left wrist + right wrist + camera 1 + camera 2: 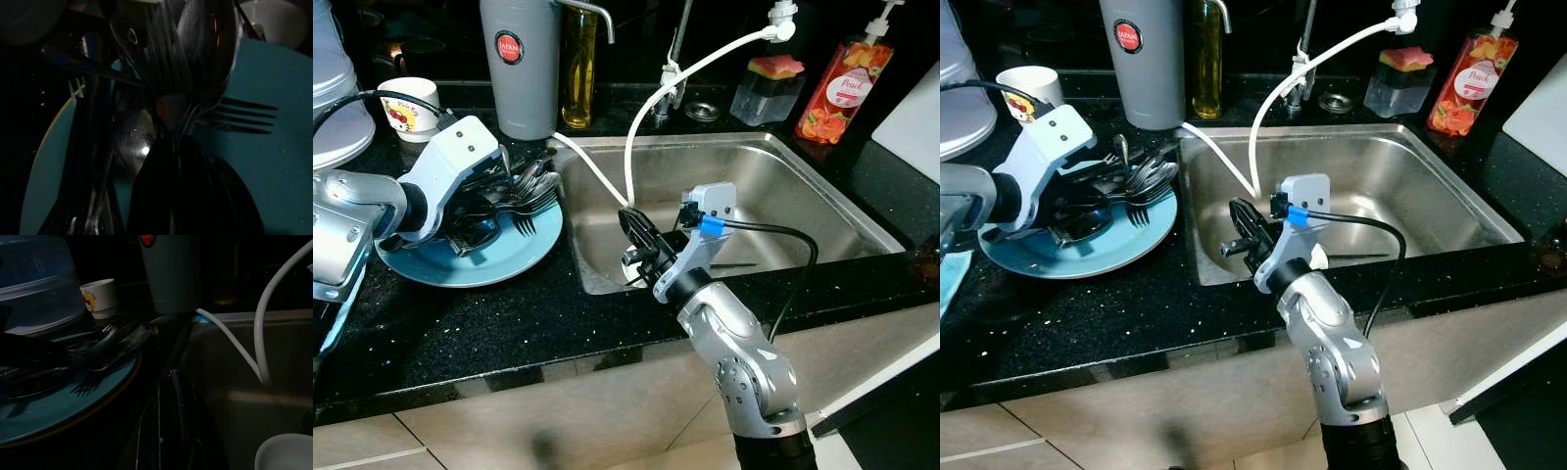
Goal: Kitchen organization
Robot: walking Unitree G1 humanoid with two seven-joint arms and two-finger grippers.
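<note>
**Cutlery pile on the blue plate, left gripper in it, right gripper at the sink edge**

The cutlery (514, 191), a heap of forks and spoons, lay on the blue plate (524, 253), which sat on the black table (489, 323) just to the left of the sink (803, 196). The handles ran roughly across the plate, with the fork tines and spoon bowls fanned out toward the sink side. In the left wrist view a spoon (205, 54) and a fork (244, 115) lay directly ahead of the black fingers (161, 196), their long axes about in line with the fingers.

Your left gripper (475, 220) was down in the pile, its fingers reaching in from the plate's left side among the handles. The fingers looked close together, but you could not tell from these views whether they had hold of any piece.

Your right gripper (636, 240) hung over the sink's left end, near the white hose (641, 127), its fingers pointing toward the back left, past the plate. They lay nearly together with nothing between them, so it read as closed and empty.

The left arm was plainly the nearer one; the cutlery lay at its fingertips, while from the right gripper it lay well apart, off to the left across the sink rim. Behind the plate stood a grey tumbler (519, 69) and a small white cup (409, 108).
</note>
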